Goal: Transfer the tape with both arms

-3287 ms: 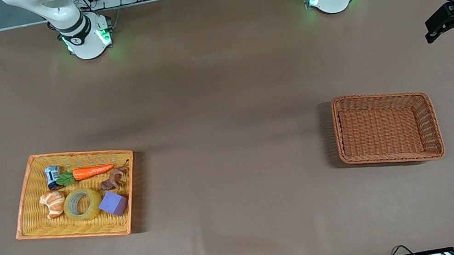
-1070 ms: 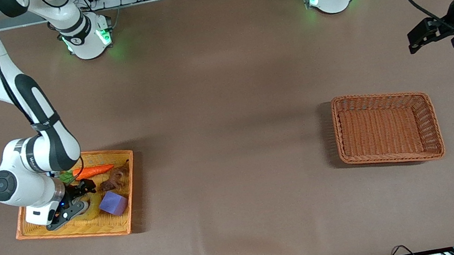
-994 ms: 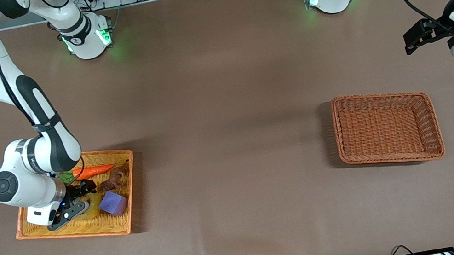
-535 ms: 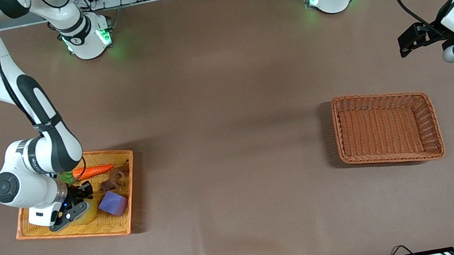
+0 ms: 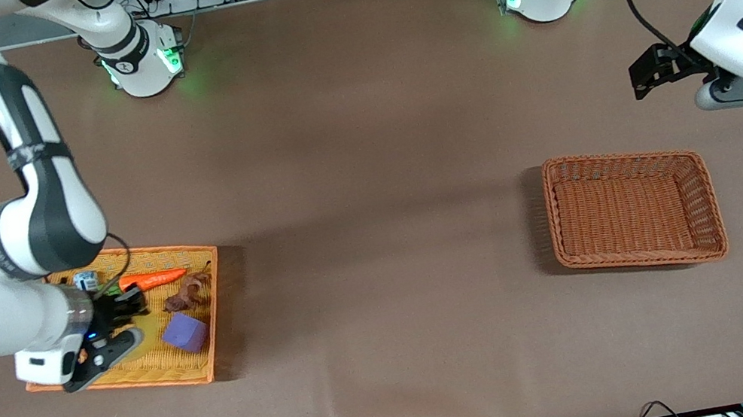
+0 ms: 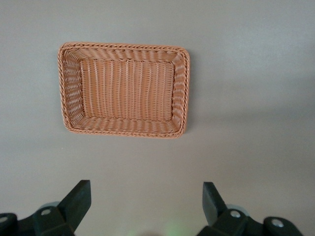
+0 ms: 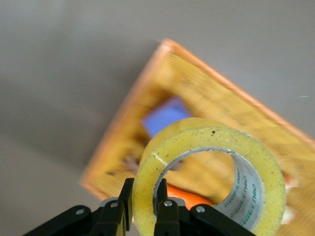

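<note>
The right gripper (image 7: 142, 209) has the tape (image 7: 209, 179) clamped: its two fingers pinch one wall of the yellow ring, one finger outside and one inside the hole, and the roll hangs in the air over the orange tray (image 5: 205, 368). In the front view the roll itself is partly hidden under the right arm's wrist, so only the right wrist view shows it clearly. So the pick-up looks done; what is left, as I judge it, is carrying the roll toward the middle of the surface (image 5: 364, 164), handing it to the other arm, and setting it in the brown basket (image 5: 635, 208).

Nearest the front camera in the tray is the purple cube (image 5: 185, 332), with a brown toy animal (image 5: 186, 294) just past it and a carrot (image 5: 151, 280) farther still. A small blue-and-white can (image 5: 84, 280) peeks out beside the carrot, toward the right arm's end of the table.

The brown basket sits toward the left arm's end of the table, well apart from the tray, and holds nothing.

Farthest from the camera, the left gripper (image 6: 146, 200) hovers over bare surface a little farther from the camera than the basket, fingers spread wide and holding nothing. It is well apart from the tape, so the handover has not begun.
</note>
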`<state>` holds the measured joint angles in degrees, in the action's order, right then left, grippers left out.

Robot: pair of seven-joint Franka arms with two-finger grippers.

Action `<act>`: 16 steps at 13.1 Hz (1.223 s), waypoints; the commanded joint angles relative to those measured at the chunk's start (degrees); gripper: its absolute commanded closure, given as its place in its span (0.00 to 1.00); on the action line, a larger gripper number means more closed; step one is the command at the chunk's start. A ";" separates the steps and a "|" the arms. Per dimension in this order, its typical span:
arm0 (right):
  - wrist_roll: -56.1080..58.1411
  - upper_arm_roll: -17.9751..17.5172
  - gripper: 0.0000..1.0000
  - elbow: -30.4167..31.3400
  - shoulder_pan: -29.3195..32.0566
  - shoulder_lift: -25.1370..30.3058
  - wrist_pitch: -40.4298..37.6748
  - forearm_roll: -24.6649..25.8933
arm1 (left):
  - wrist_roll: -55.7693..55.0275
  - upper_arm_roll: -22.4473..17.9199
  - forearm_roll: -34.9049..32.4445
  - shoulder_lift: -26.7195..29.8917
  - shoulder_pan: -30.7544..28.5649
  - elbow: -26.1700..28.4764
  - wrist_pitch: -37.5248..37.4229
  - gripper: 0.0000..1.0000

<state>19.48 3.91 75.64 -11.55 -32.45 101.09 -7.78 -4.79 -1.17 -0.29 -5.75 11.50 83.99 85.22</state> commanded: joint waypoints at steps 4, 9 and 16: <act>-47.51 -3.21 1.00 -0.94 -22.41 -0.94 5.82 -1.89 | -3.36 1.25 2.30 -2.86 -0.07 -1.55 -0.14 0.00; -71.48 -3.21 1.00 -1.03 -36.60 -13.49 34.57 -1.80 | -16.13 4.42 4.24 -7.16 1.95 -0.15 4.67 0.00; -71.27 -3.21 0.00 -0.94 -31.80 -9.67 25.98 -2.42 | -16.57 4.60 4.33 -8.49 2.74 3.55 11.28 0.00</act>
<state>-54.31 1.42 74.01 -47.58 -47.68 136.67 -9.78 -20.63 3.33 3.44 -15.39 14.09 86.55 95.75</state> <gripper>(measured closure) 0.392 0.000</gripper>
